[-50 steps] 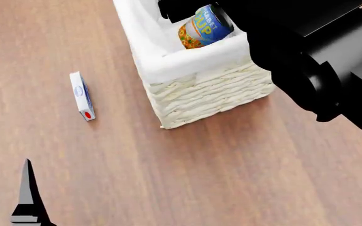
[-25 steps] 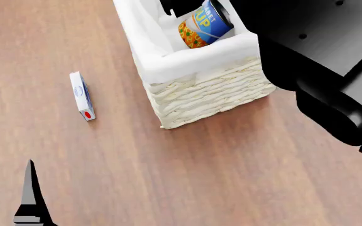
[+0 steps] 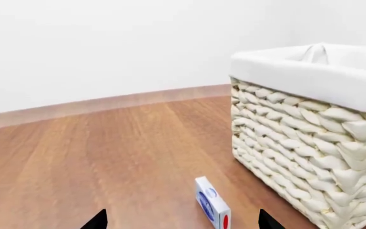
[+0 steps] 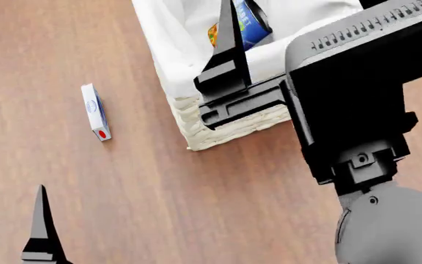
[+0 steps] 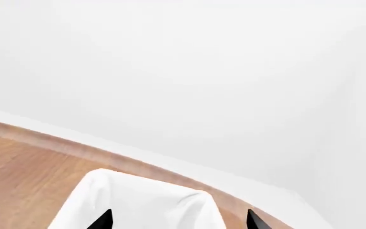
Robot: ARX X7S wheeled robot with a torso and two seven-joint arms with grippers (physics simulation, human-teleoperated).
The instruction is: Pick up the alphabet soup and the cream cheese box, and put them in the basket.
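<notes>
On the wooden floor (image 4: 123,192), the cream cheese box (image 3: 212,208) lies ahead of the left fingers (image 3: 99,220), spread wide.

Soup (image 4: 251,25) in basket (image 4: 168,60) (box (image 4: 95,111) left).

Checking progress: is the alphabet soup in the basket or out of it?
In. The head view shows the alphabet soup lying tilted on the white liner inside the basket, with no pincer holding it.
</notes>
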